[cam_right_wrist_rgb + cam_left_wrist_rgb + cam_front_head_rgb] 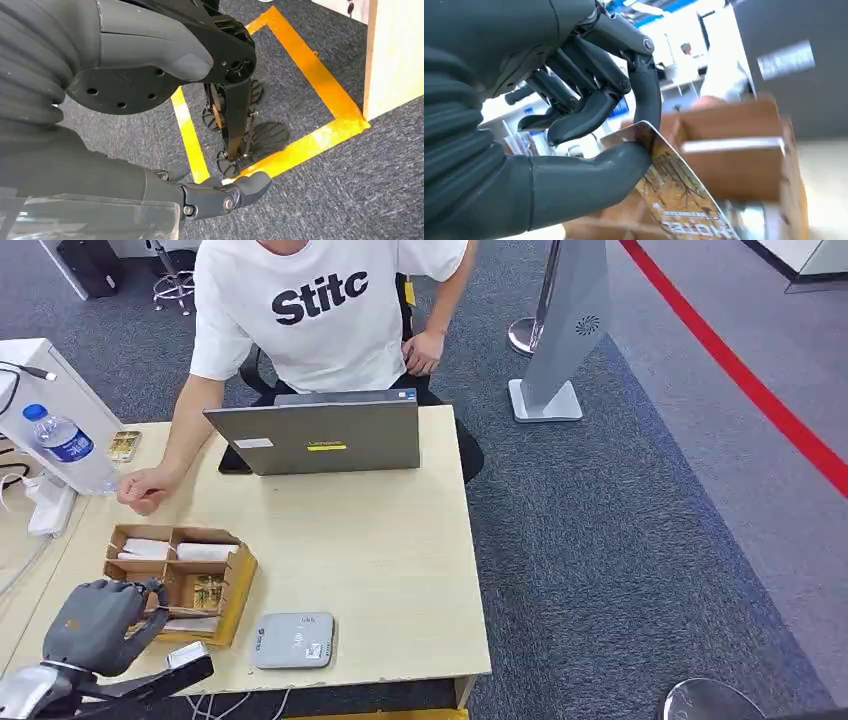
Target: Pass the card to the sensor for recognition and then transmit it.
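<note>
left hand [574, 150] pinching card [674, 190], tilted, long axis slanting away from thumb

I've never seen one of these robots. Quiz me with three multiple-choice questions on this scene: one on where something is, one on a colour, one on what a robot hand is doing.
1. Where is the grey sensor?
A. on the laptop
B. near the table's front edge, beside the cardboard box
C. on the carpet

2. What colour is the floor tape?
A. blue
B. green
C. yellow-orange

3. What is the left robot hand doing?
A. pinching a card
B. pressing the laptop
C. gripping the bottle

Answers:
1 B: the sensor lies on the table by the cardboard box.
2 C: the right wrist view shows it.
3 A: the card sits between thumb and finger.
</note>
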Robot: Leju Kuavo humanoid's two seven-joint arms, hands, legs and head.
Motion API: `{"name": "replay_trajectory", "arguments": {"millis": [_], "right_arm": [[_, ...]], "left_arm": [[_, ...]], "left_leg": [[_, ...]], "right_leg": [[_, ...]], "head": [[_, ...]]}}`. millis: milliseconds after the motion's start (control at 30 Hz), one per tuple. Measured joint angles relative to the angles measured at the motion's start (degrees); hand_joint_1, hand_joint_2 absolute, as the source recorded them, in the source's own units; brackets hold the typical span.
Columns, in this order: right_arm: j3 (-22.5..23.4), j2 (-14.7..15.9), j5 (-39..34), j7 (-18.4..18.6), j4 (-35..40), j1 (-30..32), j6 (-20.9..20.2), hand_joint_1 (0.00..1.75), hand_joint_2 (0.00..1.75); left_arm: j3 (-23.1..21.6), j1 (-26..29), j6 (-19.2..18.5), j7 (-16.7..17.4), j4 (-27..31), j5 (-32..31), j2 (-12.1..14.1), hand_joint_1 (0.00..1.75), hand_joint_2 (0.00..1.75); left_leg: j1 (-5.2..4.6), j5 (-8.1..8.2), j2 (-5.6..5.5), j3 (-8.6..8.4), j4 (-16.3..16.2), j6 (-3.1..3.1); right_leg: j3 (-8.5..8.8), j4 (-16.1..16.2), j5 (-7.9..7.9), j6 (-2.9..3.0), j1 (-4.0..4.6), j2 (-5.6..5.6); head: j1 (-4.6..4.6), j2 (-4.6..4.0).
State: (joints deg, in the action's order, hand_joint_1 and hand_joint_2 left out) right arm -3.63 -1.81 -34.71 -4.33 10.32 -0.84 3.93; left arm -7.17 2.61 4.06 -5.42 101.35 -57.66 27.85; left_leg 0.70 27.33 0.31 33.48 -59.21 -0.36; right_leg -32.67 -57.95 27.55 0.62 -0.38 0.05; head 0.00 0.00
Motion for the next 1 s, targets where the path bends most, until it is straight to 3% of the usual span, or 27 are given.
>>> {"name": "replay_trajectory", "arguments": {"millis": [100,200,300,733,833,967,1000], "right_arm": [[0.02,-0.02,0.02,-0.02,0.00,0.00,0.00,0.00,1.75],[0.11,-0.57,0.20,-0.50,0.00,-0.01,0.94,0.00,1.75],[0.17,-0.98,0.57,-0.89,0.00,0.00,1.44,0.00,1.75],[0.50,-1.57,1.05,-1.01,0.02,-0.01,1.60,0.00,1.75],[0.55,-1.57,1.33,-0.98,0.00,0.00,1.57,0.00,1.75],[0.55,-1.60,2.14,-0.85,0.02,-0.11,1.44,0.00,1.75],[0.55,-1.60,2.14,-0.85,0.02,-0.11,1.42,0.00,1.75]], "left_arm": [[0.52,-0.49,0.51,0.27,0.46,0.11,-0.44,1.75,1.75],[4.44,-3.07,3.57,0.85,2.69,1.91,-3.74,1.75,1.75],[6.10,-3.31,4.33,0.59,3.13,2.99,-4.98,1.75,1.75],[8.14,-3.87,5.32,0.18,3.92,3.24,-7.06,1.75,1.75],[8.97,-4.45,6.93,1.56,3.89,0.85,-7.13,1.75,1.75],[10.83,-6.31,6.26,2.78,2.62,2.41,-7.00,1.75,1.75],[11.45,-6.75,6.23,2.78,2.02,3.15,-6.95,0.47,1.75]], "left_leg": [[0.00,0.00,0.00,0.00,0.00,0.00],[0.00,0.00,0.02,-0.02,0.00,0.00],[0.01,0.00,0.01,-0.01,0.00,0.00],[0.00,0.00,0.02,0.00,0.00,0.00],[0.00,0.00,0.03,-0.01,0.00,0.00],[0.01,0.00,0.02,-0.01,0.00,0.00],[0.01,0.00,0.03,-0.01,0.01,-0.01]], "right_leg": [[0.01,0.00,0.00,0.00,0.00,0.00],[0.00,0.00,0.00,0.00,0.00,0.01],[-0.01,0.00,0.00,0.00,0.00,0.01],[0.00,0.00,0.00,0.00,0.00,0.01],[-0.01,0.00,0.00,0.00,0.00,0.04],[-0.01,0.00,0.00,0.01,0.00,0.02],[-0.01,0.00,0.00,0.01,0.00,0.03]], "head": [[0.00,0.00],[-0.02,0.00],[0.00,0.00],[0.00,0.00],[0.00,0.00],[0.00,0.00],[-0.02,0.00]]}}
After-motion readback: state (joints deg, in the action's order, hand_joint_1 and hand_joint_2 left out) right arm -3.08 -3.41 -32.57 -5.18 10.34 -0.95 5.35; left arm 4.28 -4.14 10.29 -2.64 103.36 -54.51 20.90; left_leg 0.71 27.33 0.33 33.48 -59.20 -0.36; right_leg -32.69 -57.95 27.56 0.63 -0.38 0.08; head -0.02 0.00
